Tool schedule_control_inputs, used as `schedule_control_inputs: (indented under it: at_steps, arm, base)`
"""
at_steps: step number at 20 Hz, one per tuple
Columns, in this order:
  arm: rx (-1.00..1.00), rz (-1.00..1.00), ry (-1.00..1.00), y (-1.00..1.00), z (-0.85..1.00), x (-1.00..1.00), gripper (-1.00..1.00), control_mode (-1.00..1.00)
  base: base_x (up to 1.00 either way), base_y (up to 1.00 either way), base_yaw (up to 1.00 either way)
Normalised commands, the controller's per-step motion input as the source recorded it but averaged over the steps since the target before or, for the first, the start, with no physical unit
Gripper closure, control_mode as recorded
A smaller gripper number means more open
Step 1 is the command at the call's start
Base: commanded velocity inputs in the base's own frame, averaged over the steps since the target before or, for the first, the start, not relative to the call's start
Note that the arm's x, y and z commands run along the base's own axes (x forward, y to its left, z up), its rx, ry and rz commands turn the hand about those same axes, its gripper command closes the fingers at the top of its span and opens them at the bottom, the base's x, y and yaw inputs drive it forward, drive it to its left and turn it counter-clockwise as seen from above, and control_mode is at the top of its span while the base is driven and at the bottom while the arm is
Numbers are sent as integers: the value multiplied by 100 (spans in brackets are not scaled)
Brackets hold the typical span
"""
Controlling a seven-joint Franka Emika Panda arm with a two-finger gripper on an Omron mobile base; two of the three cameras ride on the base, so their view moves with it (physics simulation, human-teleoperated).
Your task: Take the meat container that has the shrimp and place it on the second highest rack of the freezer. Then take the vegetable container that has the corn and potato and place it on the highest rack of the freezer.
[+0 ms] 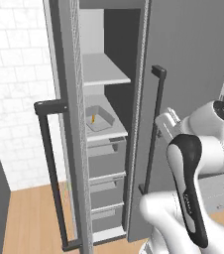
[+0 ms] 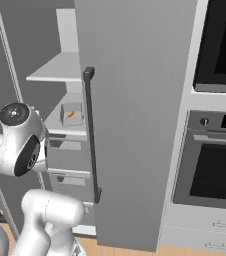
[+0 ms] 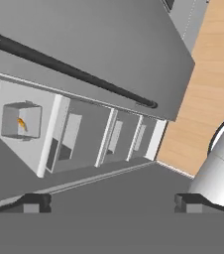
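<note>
Open jaws [image 3: 112, 201]; unlabelled meat container [image 1: 99, 120] on second highest rack [image 1: 115, 133].

Freezer [image 2: 135, 125] open — shrimp [image 2: 70, 114] in container [image 2: 71, 115] on second highest rack [image 2: 60, 127].

The left base view looks forward and down from behind the arm, close to the freezer [image 1: 109, 124], straight into it past its open left door. The right base view faces the same freezer [image 2: 130, 120] from the other side, seeing past its right door edge and taking in the wall oven [image 2: 217, 150] to the freezer's right. The hand view, rolled sideways, looks at the freezer [image 3: 84, 59] from close by; all three share the freezer's shelf with the meat container [image 1: 100, 120] [image 2: 71, 114] [image 3: 21, 121].
</note>
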Motion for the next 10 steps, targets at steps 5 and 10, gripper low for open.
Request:
schedule_control_inputs:
  at_steps: [5,10]
  arm:
    - [0,0,0,0,0,0,-100,100]
    - [0,0,0,0,0,0,-100,100]
  base:
    - [17,-100,-16]
    - [55,-100,-10]
